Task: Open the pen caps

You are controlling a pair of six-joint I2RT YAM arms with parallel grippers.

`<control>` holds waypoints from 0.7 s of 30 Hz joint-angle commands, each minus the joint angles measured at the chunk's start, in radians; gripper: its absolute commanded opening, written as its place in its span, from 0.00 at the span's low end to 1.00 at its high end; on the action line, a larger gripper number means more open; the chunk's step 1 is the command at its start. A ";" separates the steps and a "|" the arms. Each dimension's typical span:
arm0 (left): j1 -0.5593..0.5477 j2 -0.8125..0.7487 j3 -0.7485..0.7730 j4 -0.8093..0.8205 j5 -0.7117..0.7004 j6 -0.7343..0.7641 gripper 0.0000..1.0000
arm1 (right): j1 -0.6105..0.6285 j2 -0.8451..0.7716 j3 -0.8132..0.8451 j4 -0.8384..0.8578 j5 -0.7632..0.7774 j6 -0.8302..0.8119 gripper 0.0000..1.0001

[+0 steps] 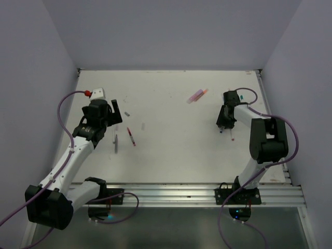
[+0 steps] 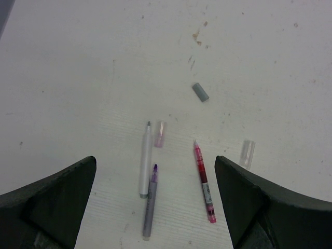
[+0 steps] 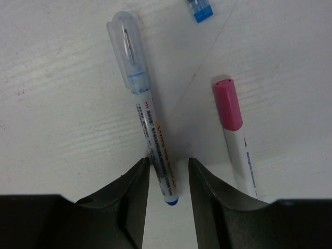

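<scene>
My left gripper [image 2: 155, 158] hangs wide open above three uncapped pens: a white-grey pen [image 2: 145, 158], a grey pen with a purple tip [image 2: 149, 207] and a red pen [image 2: 205, 182]. Loose caps lie near them: a grey cap [image 2: 200, 92], a pink see-through cap [image 2: 160, 134] and a clear cap [image 2: 248, 153]. My right gripper [image 3: 169, 165] is low on the table, its jaws narrowly apart around the tail of a blue pen [image 3: 155, 150]. That pen's clear cap [image 3: 126, 46] is on. A white pen with a pink cap [image 3: 227, 105] lies just to the right.
A pink and an orange pen [image 1: 197, 95] lie together at the back middle of the table. A blue pen end [image 3: 200, 10] shows beyond the right gripper. A white block with a red part [image 1: 95, 93] is mounted on the left arm. Walls enclose the table on three sides.
</scene>
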State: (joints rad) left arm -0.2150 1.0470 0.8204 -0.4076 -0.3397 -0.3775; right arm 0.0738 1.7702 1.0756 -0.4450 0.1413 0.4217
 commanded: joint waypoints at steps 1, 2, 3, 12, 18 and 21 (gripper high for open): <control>0.009 -0.001 -0.007 0.039 0.011 0.020 1.00 | 0.020 -0.017 0.017 -0.031 0.011 -0.035 0.40; 0.009 -0.002 -0.007 0.039 0.011 0.020 1.00 | 0.021 -0.015 0.015 -0.032 0.006 -0.038 0.39; 0.008 -0.001 -0.007 0.041 0.013 0.020 1.00 | 0.027 -0.015 0.014 -0.032 0.001 -0.043 0.37; 0.009 -0.002 -0.023 0.076 0.135 0.015 1.00 | 0.104 -0.012 0.009 -0.041 0.004 -0.077 0.06; 0.008 0.011 0.005 0.118 0.364 -0.078 1.00 | 0.288 -0.144 -0.045 0.090 -0.080 -0.084 0.00; 0.009 0.011 0.022 0.154 0.481 -0.168 1.00 | 0.389 -0.247 -0.097 0.198 -0.117 -0.029 0.00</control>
State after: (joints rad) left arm -0.2115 1.0584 0.8036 -0.3401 -0.0368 -0.4454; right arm 0.3691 1.6497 1.0050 -0.3813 0.0902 0.3588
